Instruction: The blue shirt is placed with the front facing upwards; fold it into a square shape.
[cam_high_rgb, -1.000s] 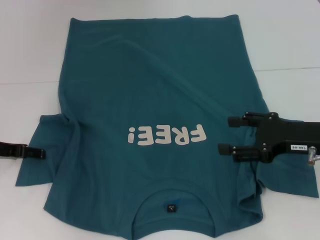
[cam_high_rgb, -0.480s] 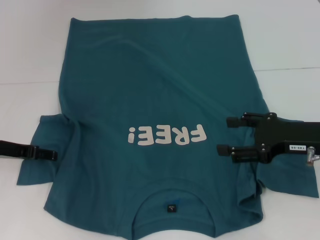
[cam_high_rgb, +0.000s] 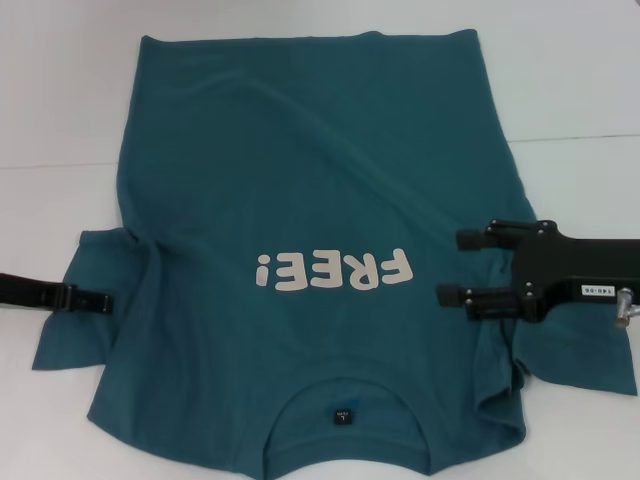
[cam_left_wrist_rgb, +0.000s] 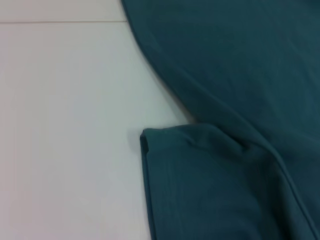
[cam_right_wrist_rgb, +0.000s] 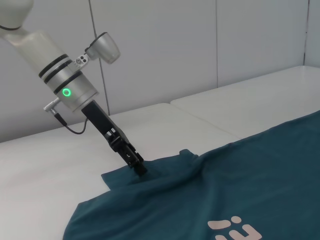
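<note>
Teal cotton fills the head view: the shirt (cam_high_rgb: 310, 250) lies flat and face up on the white table (cam_high_rgb: 580, 80), collar near, hem far, "FREE!" reading upside down. The left gripper (cam_high_rgb: 95, 300) sits low on the left sleeve; over the last second it pushed inward across that sleeve, then eased back slightly toward the left, and the cloth has not lifted. I judge it is settling for a pinch on the sleeve before the first fold. Whether its fingers are parted cannot be told here. The right gripper (cam_high_rgb: 462, 267) hovers over the right chest beside the lettering, its two fingers spread apart with nothing between them, hardly shifted in that second. The left wrist view shows the sleeve, part of the shirt's body and bare table, none of that arm's own fingers. The right wrist view, looking across the shirt, shows the left gripper (cam_right_wrist_rgb: 139, 169) with its tip pressed into the bunched sleeve; its opening cannot be told. No containers appear in any view.
</note>
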